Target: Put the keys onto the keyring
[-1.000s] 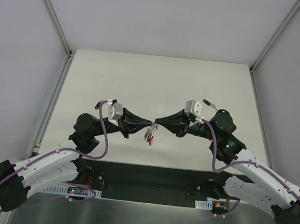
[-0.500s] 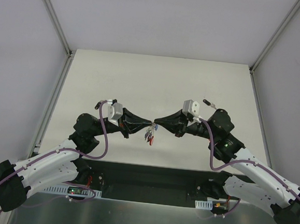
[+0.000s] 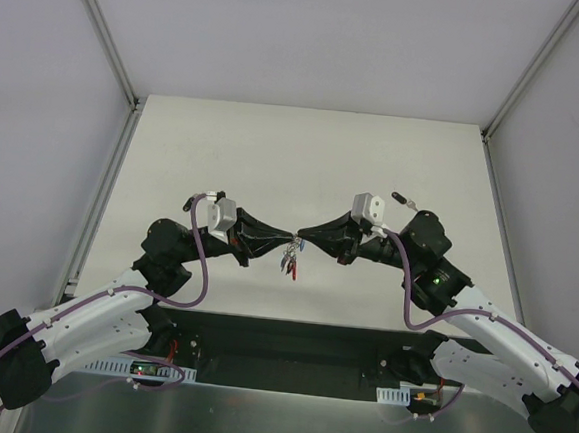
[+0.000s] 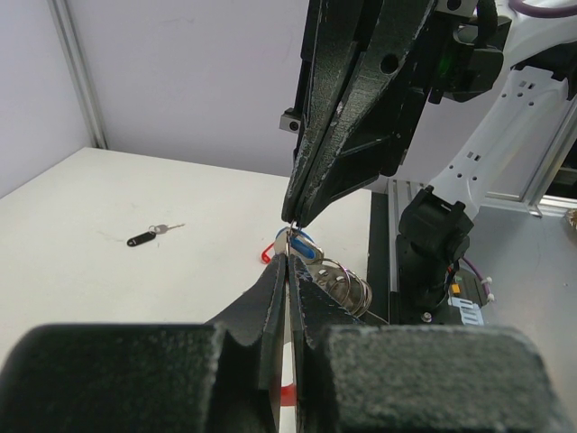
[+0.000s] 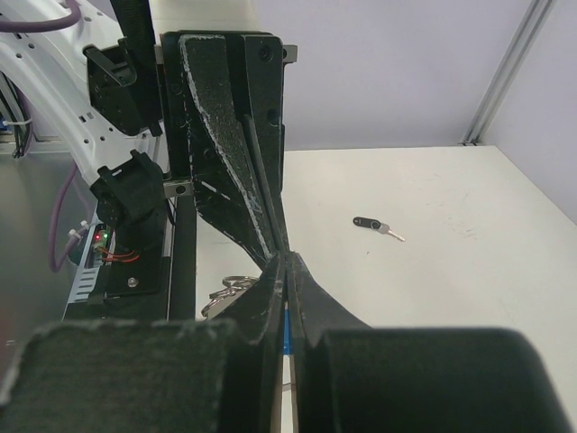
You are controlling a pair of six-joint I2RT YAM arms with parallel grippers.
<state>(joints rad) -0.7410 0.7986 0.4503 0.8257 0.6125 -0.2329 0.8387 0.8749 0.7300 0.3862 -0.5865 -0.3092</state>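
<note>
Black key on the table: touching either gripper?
Apart. Left wrist view: black key lies alone on the table, bare surface between it and the left gripper and right gripper.

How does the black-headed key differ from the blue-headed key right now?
The black-headed key lies flat on the table; the blue-headed key is held up in the air. No gripper touches the black-headed key; the right gripper pinches the blue-headed key, tip to tip with the left gripper, which holds the keyring. Both are small keys with plastic heads.
</note>
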